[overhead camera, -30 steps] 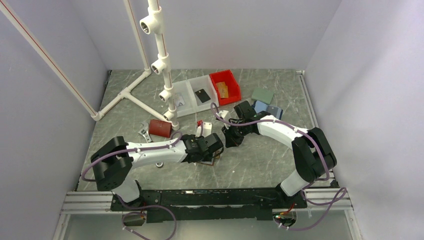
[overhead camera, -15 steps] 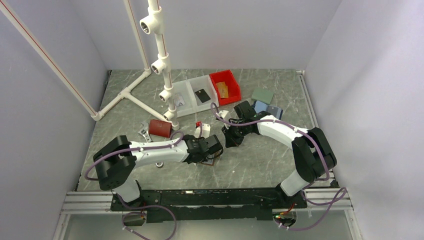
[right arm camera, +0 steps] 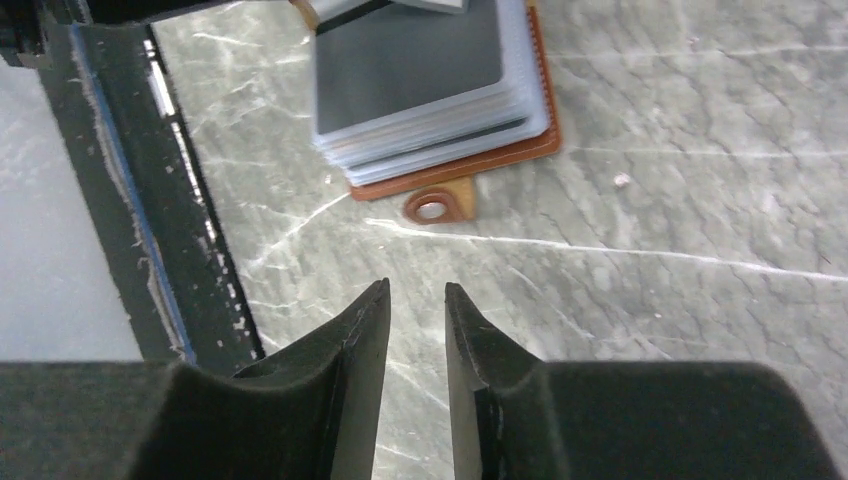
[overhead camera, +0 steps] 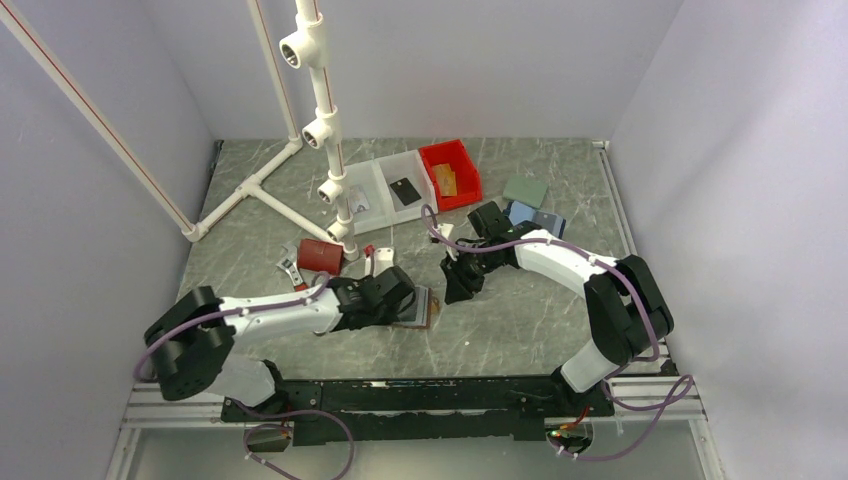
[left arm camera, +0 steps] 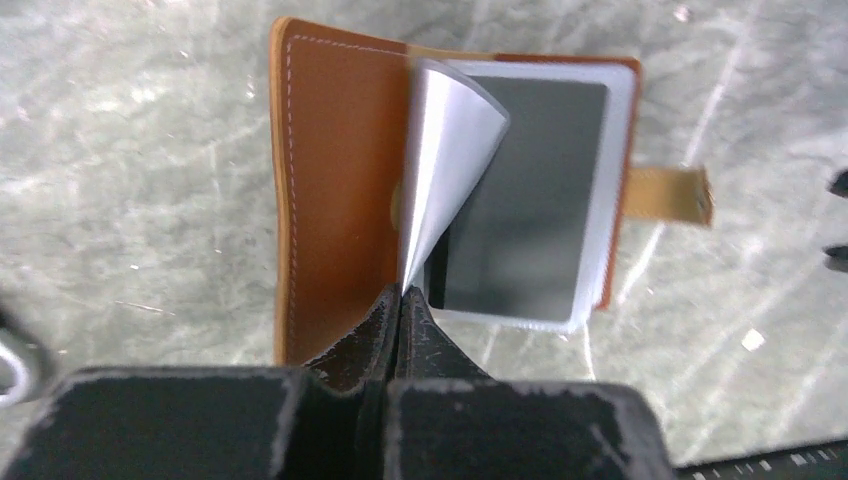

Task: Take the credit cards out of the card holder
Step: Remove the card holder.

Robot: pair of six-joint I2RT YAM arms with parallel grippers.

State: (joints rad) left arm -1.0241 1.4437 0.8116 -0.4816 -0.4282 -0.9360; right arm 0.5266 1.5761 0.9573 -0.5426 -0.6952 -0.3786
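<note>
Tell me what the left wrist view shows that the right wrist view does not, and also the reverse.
Only the left wrist view shows the grip: the left gripper is shut on a pale plastic leaf, which curls up inside the open brown leather card holder. Only the right wrist view shows the right gripper up close, open and holding nothing above the grey marble table, a round metal snap button, and the stacked edges of the leaves. Both show the card holder, the dark grey card lying on top, and the tan strap.

Left end effector (overhead camera: 407,303) touching card holder (overhead camera: 425,307)
</note>
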